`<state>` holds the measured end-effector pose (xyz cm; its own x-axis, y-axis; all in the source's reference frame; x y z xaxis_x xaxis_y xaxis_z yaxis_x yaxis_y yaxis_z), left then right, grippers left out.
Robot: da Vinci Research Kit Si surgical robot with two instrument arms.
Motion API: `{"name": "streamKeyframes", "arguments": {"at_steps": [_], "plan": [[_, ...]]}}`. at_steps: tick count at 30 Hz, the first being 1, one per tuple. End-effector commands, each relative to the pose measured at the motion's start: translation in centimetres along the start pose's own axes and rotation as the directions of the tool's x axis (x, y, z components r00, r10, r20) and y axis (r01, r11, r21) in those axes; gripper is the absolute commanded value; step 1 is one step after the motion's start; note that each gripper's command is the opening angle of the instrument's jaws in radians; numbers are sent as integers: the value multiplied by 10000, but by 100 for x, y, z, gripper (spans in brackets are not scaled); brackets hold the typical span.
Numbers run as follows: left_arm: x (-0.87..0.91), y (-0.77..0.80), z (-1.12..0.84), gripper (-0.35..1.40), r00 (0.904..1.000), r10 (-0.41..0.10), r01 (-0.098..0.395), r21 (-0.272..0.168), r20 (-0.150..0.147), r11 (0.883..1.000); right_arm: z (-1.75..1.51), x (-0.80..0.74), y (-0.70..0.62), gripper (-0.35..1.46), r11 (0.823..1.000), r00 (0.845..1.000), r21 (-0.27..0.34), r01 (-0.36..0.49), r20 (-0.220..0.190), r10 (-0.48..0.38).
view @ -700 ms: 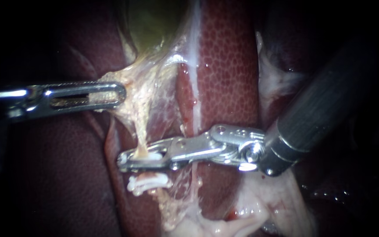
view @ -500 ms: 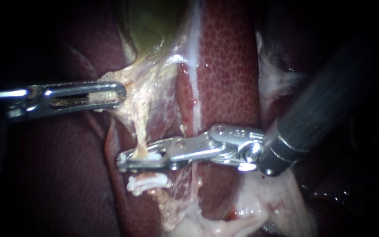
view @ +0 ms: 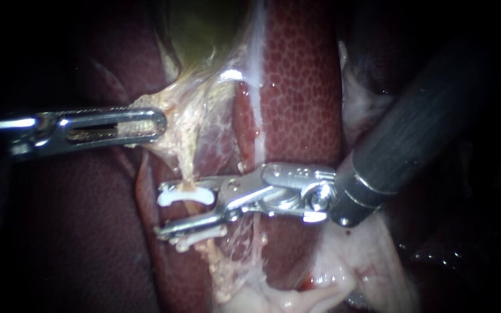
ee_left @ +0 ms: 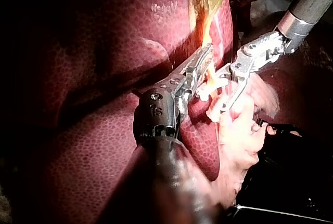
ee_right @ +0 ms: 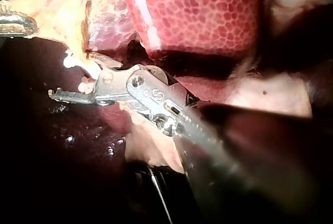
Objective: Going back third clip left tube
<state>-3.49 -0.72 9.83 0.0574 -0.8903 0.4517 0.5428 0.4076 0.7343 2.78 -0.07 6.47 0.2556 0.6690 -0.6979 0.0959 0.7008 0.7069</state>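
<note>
The left tube [view: 184, 165] is a thin yellowish strand that runs down from the gallbladder [view: 204, 29]. My right instrument [view: 159, 210] stands open around it. A white clip [view: 184, 196] sits across the tube just under the upper jaw. A second white clip [view: 203, 236] lies lower, partly behind the lower jaw. My left instrument [view: 146, 124] is shut on pale fatty tissue [view: 175, 116] below the gallbladder and holds it to the left. In the left wrist view the left instrument [ee_left: 200, 65] grips that tissue, with the open right instrument [ee_left: 231, 91] beside it.
Red mottled liver [view: 302, 87] lies behind and to the right of the tubes. A whitish strand [view: 256, 133] runs down it, right of the clipped tube. Pale loose tissue [view: 343, 272] lies under the right instrument's shaft [view: 413, 139]. The right wrist view shows a white clip [ee_right: 70, 60] beyond the right instrument's wrist [ee_right: 138, 89].
The right instrument's jaws have opened, and a white clip now sits free on the tube between them. Its wrist has shifted slightly left and up. The left instrument has not moved.
</note>
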Motion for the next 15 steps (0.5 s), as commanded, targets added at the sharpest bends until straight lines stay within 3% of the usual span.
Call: {"name": "streamKeyframes", "arguments": {"at_steps": [1, 15], "plan": [[0, 0, 0, -35, 10000, -2, 2, -2, 1, 10000, -3, 0, 0, 60, 10000, 10000, -6, -32, -12, 32], [0, 1, -1, -35, 10000, 1, -1, 6, -3, 10000, -75, 0, -2, 60, 9998, 9999, -124, 156, -63, -157]]}}
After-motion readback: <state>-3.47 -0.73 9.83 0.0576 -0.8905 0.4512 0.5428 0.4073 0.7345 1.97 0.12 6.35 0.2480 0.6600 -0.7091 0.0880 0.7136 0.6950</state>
